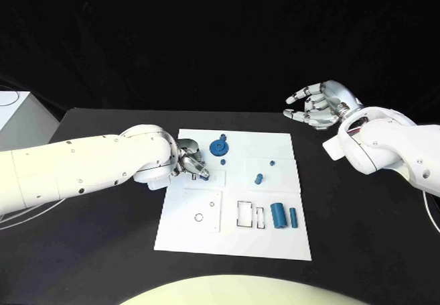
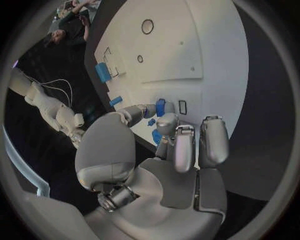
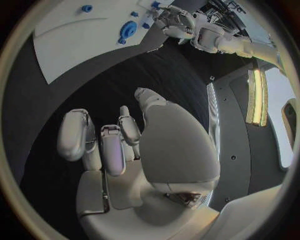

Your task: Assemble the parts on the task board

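Note:
The white task board (image 1: 184,232) lies in the middle of the black table. My left hand (image 1: 190,160) hovers over the board's left edge. In the left wrist view my left hand (image 2: 164,150) pinches a small blue part (image 2: 160,106) between thumb and fingertips, beside a small rectangular slot (image 2: 182,107). A blue gear (image 1: 219,148) sits near the board's far edge, and a short blue peg (image 1: 258,179) stands at mid-board. Two blue cylinders (image 1: 277,215) lie by the rectangular slots (image 1: 246,214). My right hand (image 1: 321,104) is raised beyond the board's far right corner, fingers curled, holding nothing.
A raised square plate with a round hole (image 1: 198,217) occupies the board's near left. A white box (image 1: 10,122) stands at the table's far left. Bare black table (image 1: 372,231) stretches to the right of the board.

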Controlling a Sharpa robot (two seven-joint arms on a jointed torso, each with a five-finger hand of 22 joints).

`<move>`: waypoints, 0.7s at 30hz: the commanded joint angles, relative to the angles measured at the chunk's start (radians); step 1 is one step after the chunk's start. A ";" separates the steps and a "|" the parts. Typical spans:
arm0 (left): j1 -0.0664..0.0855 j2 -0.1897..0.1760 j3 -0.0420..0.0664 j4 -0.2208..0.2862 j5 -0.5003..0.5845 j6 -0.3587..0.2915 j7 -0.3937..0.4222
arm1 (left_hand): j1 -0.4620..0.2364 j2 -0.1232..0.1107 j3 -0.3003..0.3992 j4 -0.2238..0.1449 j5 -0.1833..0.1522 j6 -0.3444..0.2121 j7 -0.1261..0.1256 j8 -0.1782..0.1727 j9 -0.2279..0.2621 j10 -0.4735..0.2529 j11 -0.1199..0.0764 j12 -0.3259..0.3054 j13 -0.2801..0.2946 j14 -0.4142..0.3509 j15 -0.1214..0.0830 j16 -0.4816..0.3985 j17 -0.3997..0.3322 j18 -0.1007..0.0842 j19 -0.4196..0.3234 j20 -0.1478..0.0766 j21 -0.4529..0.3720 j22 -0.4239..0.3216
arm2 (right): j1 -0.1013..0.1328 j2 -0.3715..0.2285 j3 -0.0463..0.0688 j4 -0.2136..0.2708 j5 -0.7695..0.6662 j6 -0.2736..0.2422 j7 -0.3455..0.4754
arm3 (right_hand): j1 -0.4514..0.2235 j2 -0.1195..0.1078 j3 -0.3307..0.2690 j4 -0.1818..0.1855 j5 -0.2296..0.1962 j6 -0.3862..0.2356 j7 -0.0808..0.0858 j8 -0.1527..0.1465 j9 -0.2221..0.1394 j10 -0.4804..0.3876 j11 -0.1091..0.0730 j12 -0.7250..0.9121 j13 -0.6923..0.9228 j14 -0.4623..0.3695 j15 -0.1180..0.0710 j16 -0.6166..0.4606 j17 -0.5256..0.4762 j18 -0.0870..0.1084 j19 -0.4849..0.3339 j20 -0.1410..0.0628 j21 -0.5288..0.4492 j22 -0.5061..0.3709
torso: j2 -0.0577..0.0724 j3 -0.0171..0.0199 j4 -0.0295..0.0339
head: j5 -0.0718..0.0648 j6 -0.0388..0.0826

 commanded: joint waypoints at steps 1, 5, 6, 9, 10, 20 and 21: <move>-0.001 0.005 0.000 0.000 -0.001 0.035 0.000 | -0.003 0.011 0.180 -0.183 0.001 0.054 -0.044 0.004 0.086 0.008 -0.003 0.004 0.002 0.093 -0.008 0.007 0.228 -0.012 0.005 -0.002 0.005 0.001 | 0.000 0.001 0.000 0.001 -0.005 0.011 0.009 | -0.008 -0.004 0.006 0.000 0.006 -0.007 0.000 0.004 -0.001 -0.004 0.000 -0.007 -0.001 0.047 0.008 -0.006 0.074 0.019 -0.006 0.000 -0.003 0.010 | 0.001 0.0001 -0.0003 | -0.001 -0.002; -0.001 0.008 -0.001 -0.002 0.000 0.047 0.000 | -0.007 0.013 0.175 -0.180 -0.001 0.056 -0.045 0.005 0.088 0.012 -0.003 0.008 0.007 0.093 -0.008 0.008 0.230 -0.013 0.005 -0.002 0.005 0.001 | 0.000 0.000 0.000 0.000 -0.005 0.012 0.008 | -0.008 -0.004 0.006 0.000 0.006 -0.007 0.000 0.004 -0.001 -0.004 0.000 -0.007 -0.001 0.047 0.008 -0.006 0.074 0.019 -0.006 0.000 -0.003 0.010 | 0.000 0.0004 -0.0002 | -0.001 0.001; -0.001 0.008 -0.001 -0.002 0.000 0.050 0.000 | -0.007 0.013 0.175 -0.180 -0.002 0.056 -0.045 0.005 0.088 0.013 -0.003 0.009 0.009 0.093 -0.008 0.008 0.230 -0.013 0.005 -0.002 0.005 0.002 | 0.000 0.000 0.000 0.000 -0.005 0.012 0.008 | -0.008 -0.004 0.006 0.000 0.006 -0.007 0.000 0.004 -0.001 -0.004 0.000 -0.007 -0.001 0.047 0.008 -0.006 0.074 0.019 -0.006 0.000 -0.003 0.010 | 0.000 0.0006 0.0000 | -0.001 0.000; -0.001 0.010 -0.001 -0.004 0.001 0.056 0.000 | -0.009 0.015 0.172 -0.178 -0.002 0.058 -0.046 0.006 0.089 0.017 -0.004 0.012 0.015 0.094 -0.008 0.010 0.234 -0.013 0.006 -0.002 0.005 0.003 | 0.000 0.000 0.000 0.001 -0.005 0.013 0.007 | -0.008 -0.004 0.006 0.000 0.006 -0.007 0.000 0.004 -0.001 -0.004 0.000 -0.007 -0.001 0.047 0.008 -0.006 0.074 0.019 -0.006 0.000 -0.003 0.010 | 0.001 0.0011 0.0001 | -0.002 -0.002; -0.001 0.010 -0.001 -0.004 0.001 0.057 0.000 | -0.010 0.016 0.171 -0.177 -0.003 0.059 -0.047 0.006 0.089 0.018 -0.004 0.014 0.016 0.094 -0.008 0.011 0.234 -0.013 0.006 -0.002 0.005 0.004 | 0.000 0.000 0.000 0.001 -0.005 0.013 0.007 | -0.008 -0.004 0.006 0.000 0.006 -0.007 0.000 0.004 -0.001 -0.004 0.000 -0.007 -0.001 0.047 0.008 -0.006 0.074 0.019 -0.006 0.000 -0.003 0.010 | 0.001 0.0012 -0.0001 | -0.003 -0.001; -0.001 0.018 -0.001 -0.011 0.002 0.064 0.000 | -0.016 0.023 0.163 -0.171 -0.004 0.066 -0.051 0.009 0.090 0.028 -0.007 0.022 0.029 0.096 -0.009 0.015 0.242 -0.015 0.011 -0.002 0.008 0.011 | 0.000 -0.001 0.000 0.002 -0.006 0.014 0.007 | -0.008 -0.004 0.006 0.000 0.006 -0.007 0.000 0.004 -0.001 -0.004 0.000 -0.007 -0.001 0.047 0.008 -0.006 0.074 0.019 -0.006 0.000 -0.003 0.010 | 0.002 0.0012 -0.0009 | -0.004 -0.002; -0.001 0.019 -0.001 -0.011 0.002 0.064 0.000 | -0.017 0.025 0.162 -0.170 -0.005 0.067 -0.052 0.010 0.090 0.030 -0.008 0.024 0.033 0.097 -0.010 0.016 0.243 -0.015 0.012 -0.002 0.008 0.013 | 0.000 -0.001 0.000 0.002 -0.006 0.014 0.007 | -0.008 -0.004 0.006 0.000 0.006 -0.007 0.000 0.004 -0.001 -0.004 0.000 -0.007 -0.001 0.047 0.008 -0.006 0.074 0.019 -0.006 0.000 -0.003 0.010 | 0.001 0.0011 -0.0007 | -0.004 -0.002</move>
